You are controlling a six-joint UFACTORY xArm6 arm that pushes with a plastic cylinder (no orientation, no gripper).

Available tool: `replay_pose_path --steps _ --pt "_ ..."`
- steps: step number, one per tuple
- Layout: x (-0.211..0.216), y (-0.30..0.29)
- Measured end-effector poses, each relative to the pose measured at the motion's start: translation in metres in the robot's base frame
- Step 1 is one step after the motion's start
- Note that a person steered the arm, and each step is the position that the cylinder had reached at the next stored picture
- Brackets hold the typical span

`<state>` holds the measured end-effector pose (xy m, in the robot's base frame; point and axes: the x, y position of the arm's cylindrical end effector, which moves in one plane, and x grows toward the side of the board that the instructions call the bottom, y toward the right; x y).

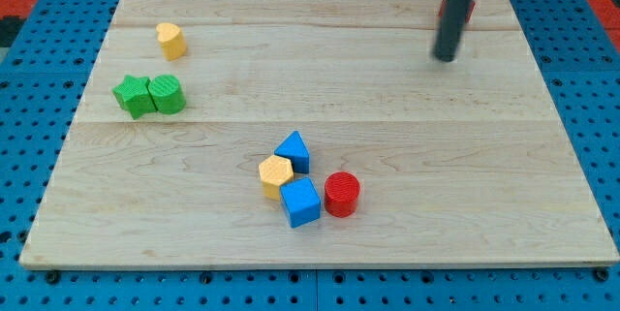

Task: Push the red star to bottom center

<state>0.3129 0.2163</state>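
The red star (474, 11) is near the view's top right corner of the wooden board (387, 137), mostly hidden behind my dark rod; only red slivers show beside it. My tip (446, 57) is moving over the board just below the star, toward the view's bottom. I cannot tell whether the rod touches the star.
A yellow block (171, 40) sits at the top left. A green star (132, 95) and a green cylinder (167, 93) touch at the left. Near bottom centre a blue triangle (293, 150), a yellow hexagon (276, 175), a blue cube (300, 202) and a red cylinder (341, 194) cluster.
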Motion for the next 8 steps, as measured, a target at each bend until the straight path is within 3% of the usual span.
replay_pose_path --steps 1,3,4,5,6,7,8 --pt "-0.037 0.084" --pt "-0.054 -0.020" --pt "-0.087 0.030" --pt "-0.086 -0.034" --pt "-0.027 -0.170" --pt "0.002 -0.207" --pt "-0.006 -0.212"
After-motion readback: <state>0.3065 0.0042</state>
